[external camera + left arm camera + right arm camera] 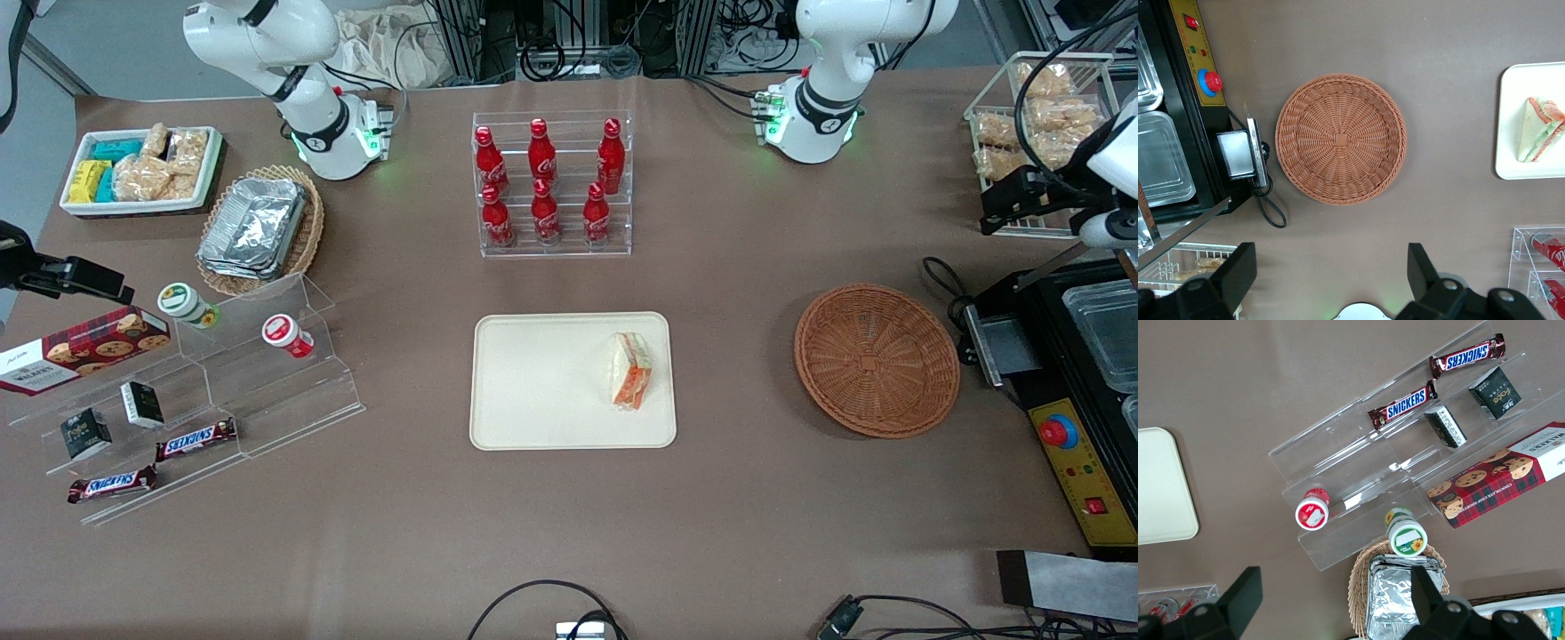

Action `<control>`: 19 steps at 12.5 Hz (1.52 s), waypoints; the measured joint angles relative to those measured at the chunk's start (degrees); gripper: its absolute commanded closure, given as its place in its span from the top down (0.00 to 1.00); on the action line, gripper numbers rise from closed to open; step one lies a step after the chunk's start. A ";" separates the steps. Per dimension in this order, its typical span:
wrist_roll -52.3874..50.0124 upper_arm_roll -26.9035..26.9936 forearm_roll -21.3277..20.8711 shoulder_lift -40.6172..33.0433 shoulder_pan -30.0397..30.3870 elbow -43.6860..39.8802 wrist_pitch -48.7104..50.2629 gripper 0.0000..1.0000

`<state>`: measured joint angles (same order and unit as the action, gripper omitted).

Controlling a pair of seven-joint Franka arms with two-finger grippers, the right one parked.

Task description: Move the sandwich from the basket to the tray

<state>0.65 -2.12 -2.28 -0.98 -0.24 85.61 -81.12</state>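
Observation:
The wrapped triangular sandwich (630, 370) (1540, 130) lies on the cream tray (533, 382) (1511, 120) in the middle of the table, near the tray edge closest to the basket. The round reddish-brown wicker basket (876, 360) (1341, 139) sits beside the tray toward the working arm's end and has nothing in it. My gripper (1000, 209) (1330, 260) hangs raised above the table, farther from the front camera than the basket. Its fingers (1245, 260) are spread wide, open, with only bare table between them.
A black appliance with a red button (1076, 391) stands close beside the basket. A wire rack of bagged snacks (1040, 116) is near my gripper. A clear rack of cola bottles (553, 182) stands farther back than the tray. An acrylic snack stand (204, 391) is toward the parked arm's end.

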 measured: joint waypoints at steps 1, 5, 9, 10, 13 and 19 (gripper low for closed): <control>-0.02 0.04 0.39 0.00 0.00 0.01 0.00 1.00; -0.03 0.25 1.02 0.00 -0.01 0.05 -0.04 1.00; -0.01 -0.10 1.13 0.01 -0.43 0.19 -0.05 1.00; -0.01 -0.35 1.13 0.01 -0.48 0.19 -0.06 1.00; -0.01 -0.40 1.13 0.38 -0.46 0.27 -0.07 1.00; 0.00 -0.42 1.13 0.68 -0.47 0.32 -0.11 1.00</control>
